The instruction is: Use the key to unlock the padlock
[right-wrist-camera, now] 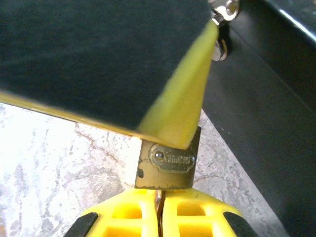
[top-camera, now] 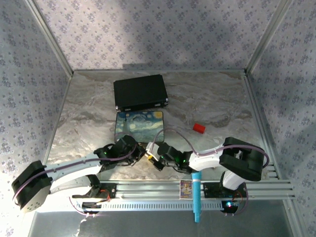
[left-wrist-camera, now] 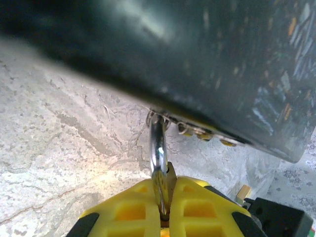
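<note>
Clenched at bottom centre, the left gripper (left-wrist-camera: 165, 186) held the padlock (left-wrist-camera: 157, 143) by its loop. Low in its own view, the right gripper (right-wrist-camera: 159, 200) pinched what seemed the key (right-wrist-camera: 158, 192) under the brass body. From above, both sat tip to tip, lower centre. An off-axis twist could let the key slip.

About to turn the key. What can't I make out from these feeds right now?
1. key: right wrist view, just a sliver between the fingers of the right gripper; the padlock body hides its tip and the keyhole.
2. shackle: left wrist view, lower end buried in the left gripper; released or not, cannot tell.
3. Top view: padlock too small, covered by both grippers.
4. painted box: blurred in left wrist view.
</note>
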